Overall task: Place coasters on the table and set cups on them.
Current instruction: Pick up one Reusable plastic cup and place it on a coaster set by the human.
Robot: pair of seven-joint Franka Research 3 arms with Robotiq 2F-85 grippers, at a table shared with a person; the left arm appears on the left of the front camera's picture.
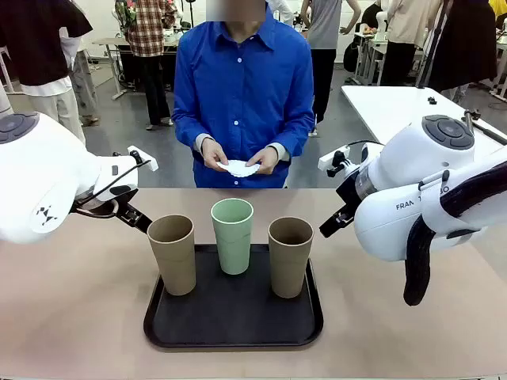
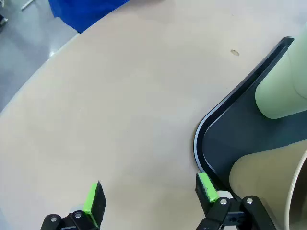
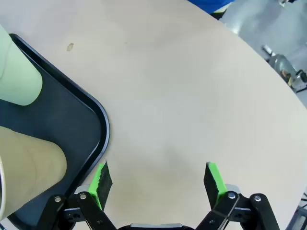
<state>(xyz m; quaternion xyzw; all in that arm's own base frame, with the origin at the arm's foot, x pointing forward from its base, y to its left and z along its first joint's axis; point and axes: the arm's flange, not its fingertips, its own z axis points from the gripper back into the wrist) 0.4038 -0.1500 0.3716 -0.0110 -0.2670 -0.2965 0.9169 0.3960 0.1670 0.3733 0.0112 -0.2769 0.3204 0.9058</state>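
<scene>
Task barely begun: no coaster lies yet on the large beige matte table (image 1: pixel 71 317). The small white lacy paper coasters (image 1: pixel 240 168) are bunched in the person's hands (image 1: pixel 212 153), far beyond both grippers; count can't be told. All 3 tall tapered matte cups stand upright on the black rounded-square tray (image 1: pixel 230 328) btwn the arms: the tan-brown cup (image 1: pixel 173 253) nearest the left gripper (image 2: pixel 149 191), the pale mint green cup (image 1: pixel 232 233) mid-way, and the 2nd tan-brown cup (image 1: pixel 290 255) nearest the right gripper (image 3: pixel 157 176). Both grippers hang w/ jaws spread wide, nothing held, a tray corner just beside 1 pad of each. Left to do: lay the coasters, move the 3 cups. Tabletop plain; grey floor, white table (image 1: pixel 396 107), people standing behind.
</scene>
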